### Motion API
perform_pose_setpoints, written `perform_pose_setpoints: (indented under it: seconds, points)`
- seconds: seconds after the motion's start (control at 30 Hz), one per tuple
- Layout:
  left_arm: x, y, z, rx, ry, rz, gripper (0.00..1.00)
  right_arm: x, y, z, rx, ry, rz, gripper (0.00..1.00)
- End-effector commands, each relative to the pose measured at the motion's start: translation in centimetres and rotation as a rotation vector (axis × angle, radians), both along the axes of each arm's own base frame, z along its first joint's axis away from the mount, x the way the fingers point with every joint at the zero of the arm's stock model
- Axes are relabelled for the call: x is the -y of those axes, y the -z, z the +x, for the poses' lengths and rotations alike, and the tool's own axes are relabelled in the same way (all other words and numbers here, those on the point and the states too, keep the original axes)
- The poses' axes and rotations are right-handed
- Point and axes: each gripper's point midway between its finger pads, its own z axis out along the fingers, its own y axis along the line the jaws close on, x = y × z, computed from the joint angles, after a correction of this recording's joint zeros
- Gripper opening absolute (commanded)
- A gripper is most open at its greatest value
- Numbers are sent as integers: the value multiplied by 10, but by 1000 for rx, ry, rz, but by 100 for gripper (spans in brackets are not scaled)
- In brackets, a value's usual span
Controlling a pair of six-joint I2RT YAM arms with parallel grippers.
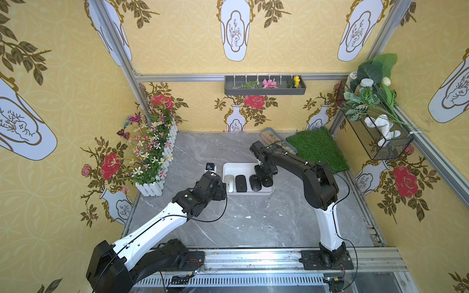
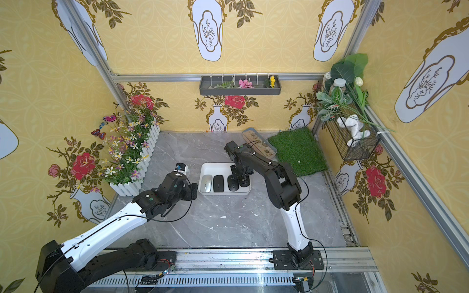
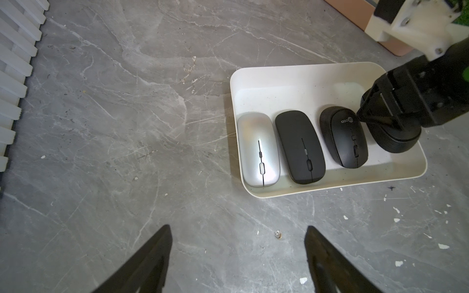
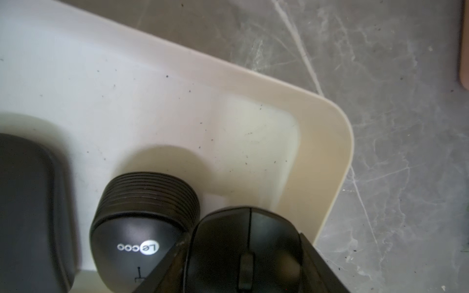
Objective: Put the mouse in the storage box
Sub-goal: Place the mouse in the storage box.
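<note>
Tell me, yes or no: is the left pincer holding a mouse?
No: in the left wrist view the left pincer stands open above the grey tabletop, with nothing in it.

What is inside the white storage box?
In a row: silver mouse, flat black mouse, Lecoo mouse. The right gripper holds a fourth black mouse beside them; its underside is hidden.

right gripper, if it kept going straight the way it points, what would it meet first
The right gripper points down at the bare floor of the storage box, beside the Lecoo mouse. The black mouse in its grip would probably touch there first; depth is unclear.
</note>
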Motion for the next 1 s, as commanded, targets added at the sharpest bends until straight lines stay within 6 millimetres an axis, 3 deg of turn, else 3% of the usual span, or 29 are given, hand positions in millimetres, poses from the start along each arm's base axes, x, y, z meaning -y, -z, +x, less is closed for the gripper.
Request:
perform_pose_setpoints:
  seconds: [0.0, 0.2, 0.3, 0.53, 0.6, 0.7, 0.87, 0.97]
  points:
    - [-3, 1, 2, 10, -19, 8, 84, 2, 5, 4, 25, 38, -22, 57]
    - [-2, 2, 4, 6, -22, 7, 84, -4, 14, 5, 18, 74, 4, 60]
    - [-2, 1, 5, 10, -24, 11, 84, -7, 13, 4, 15, 93, 23, 66]
    - [-4, -4, 9, 32, -26, 35, 84, -12, -12, 5, 45, 123, 73, 84]
    - [-4, -13, 14, 50, -29, 46, 85, -12, -28, 7, 63, 127, 81, 85]
    - [-5, -36, 26, 96, -27, 52, 91, -10, -67, 13, 125, 132, 120, 86]
    - [-20, -102, 52, 206, -67, 11, 94, 6, -150, 24, 314, 112, 212, 90]
    - [-36, -141, 52, 308, -94, 11, 95, 21, -200, 20, 476, 59, 247, 93]
